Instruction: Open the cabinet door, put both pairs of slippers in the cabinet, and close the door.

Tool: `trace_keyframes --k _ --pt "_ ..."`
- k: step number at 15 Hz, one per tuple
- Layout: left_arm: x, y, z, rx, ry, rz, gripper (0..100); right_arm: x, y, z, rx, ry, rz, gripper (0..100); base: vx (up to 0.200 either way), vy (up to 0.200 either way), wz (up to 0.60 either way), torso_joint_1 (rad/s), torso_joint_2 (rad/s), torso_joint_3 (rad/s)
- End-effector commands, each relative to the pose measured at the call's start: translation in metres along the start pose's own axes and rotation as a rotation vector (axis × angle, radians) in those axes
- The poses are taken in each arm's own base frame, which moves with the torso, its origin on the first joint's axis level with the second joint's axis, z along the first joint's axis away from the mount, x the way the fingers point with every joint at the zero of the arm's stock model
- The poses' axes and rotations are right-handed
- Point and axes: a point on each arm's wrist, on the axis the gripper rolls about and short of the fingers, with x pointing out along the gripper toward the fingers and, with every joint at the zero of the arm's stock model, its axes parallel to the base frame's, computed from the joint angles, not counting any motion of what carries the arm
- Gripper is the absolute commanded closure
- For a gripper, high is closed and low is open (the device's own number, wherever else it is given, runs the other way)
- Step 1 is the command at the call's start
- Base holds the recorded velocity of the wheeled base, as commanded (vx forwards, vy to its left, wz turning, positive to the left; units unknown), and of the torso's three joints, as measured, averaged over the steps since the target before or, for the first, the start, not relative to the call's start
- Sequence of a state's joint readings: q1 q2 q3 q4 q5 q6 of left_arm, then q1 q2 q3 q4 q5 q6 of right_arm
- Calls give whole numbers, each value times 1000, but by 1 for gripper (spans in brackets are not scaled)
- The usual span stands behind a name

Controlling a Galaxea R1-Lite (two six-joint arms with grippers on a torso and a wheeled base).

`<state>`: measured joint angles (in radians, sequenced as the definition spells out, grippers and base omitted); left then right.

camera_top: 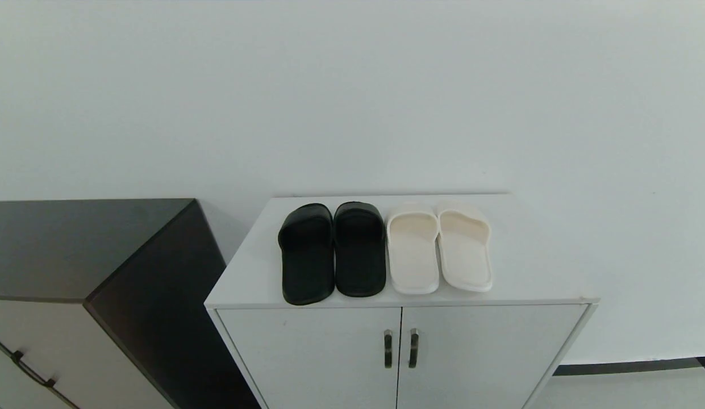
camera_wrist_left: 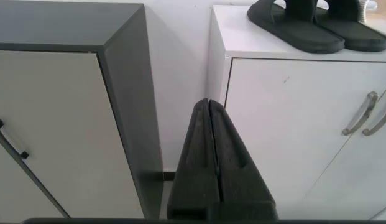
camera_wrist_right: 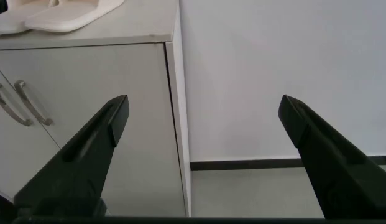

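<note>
Closest in, the left end effector [camera_wrist_left: 208,104] has its two black fingers pressed flat together with no gap between them, and it sits low in front of the narrow gap between a dark-topped cabinet [camera_top: 153,295] and the white cabinet [camera_top: 307,352]. The right end effector [camera_wrist_right: 203,106] is spread wide and grips nothing, low before the white cabinet's right front corner. Just beyond them, the white cabinet's two doors are both shut. A pair of slim upright handles, the left handle [camera_top: 388,348] and the right handle [camera_top: 413,347], stand side by side at the centre seam. Both pairs sit on the cabinet's top, near its front edge, with toes pointing away. The black slippers [camera_top: 332,253] are on the left and the cream slippers [camera_top: 440,250] are immediately to their right, the two pairs nearly touching. Behind everything rises a plain pale wall [camera_top: 352,85]. What seems to be a dark skirting strip [camera_wrist_right: 286,163] runs along its foot above the floor.
</note>
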<state>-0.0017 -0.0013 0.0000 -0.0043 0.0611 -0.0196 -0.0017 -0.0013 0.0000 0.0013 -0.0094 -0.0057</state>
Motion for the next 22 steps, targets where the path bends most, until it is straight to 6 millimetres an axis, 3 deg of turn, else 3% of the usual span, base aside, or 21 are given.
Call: trace_keyframes --k 1,4,5,6,7,8,9,10,11,14,16,19,22 --pt "0 0 0 0 1 0 100 0 0 0 -3 2 0 0 0 0 0 0 0 0" --pt "0 0 0 15 2 0 100 0 0 0 -14 0 6 0 0 0 0 0 0 0" --pt "0 0 0 17 2 -1 100 -2 0 8 -25 -45 19 0 0 0 0 0 0 0" --pt "0 0 0 18 2 -1 100 -11 0 61 14 -169 77 0 0 0 0 0 0 0" --pt "0 0 0 18 2 -1 100 -12 1 95 77 -149 137 0 0 0 0 0 0 0" --pt "0 0 0 17 2 -1 100 -5 3 100 60 -57 223 0 0 0 0 0 0 0" --pt "0 0 0 18 3 -4 100 18 7 98 60 114 357 0 0 0 0 0 0 0" --pt "0 0 0 18 3 -12 100 27 8 97 76 174 398 0 0 0 0 0 0 0" --pt "0 -1 0 32 3 -42 100 51 11 101 93 282 473 0 0 0 0 0 0 0" --pt "0 -2 0 95 8 -89 100 98 24 124 100 344 589 0 0 0 0 0 0 0" --pt "1 -2 0 83 14 -87 100 128 48 141 137 416 617 0 0 0 0 0 0 0" --pt "1 -2 0 47 14 -89 100 165 118 163 225 395 580 0 0 0 0 0 0 0" --pt "1 -2 0 44 16 -89 100 200 171 163 199 366 495 0 0 0 0 0 0 0"
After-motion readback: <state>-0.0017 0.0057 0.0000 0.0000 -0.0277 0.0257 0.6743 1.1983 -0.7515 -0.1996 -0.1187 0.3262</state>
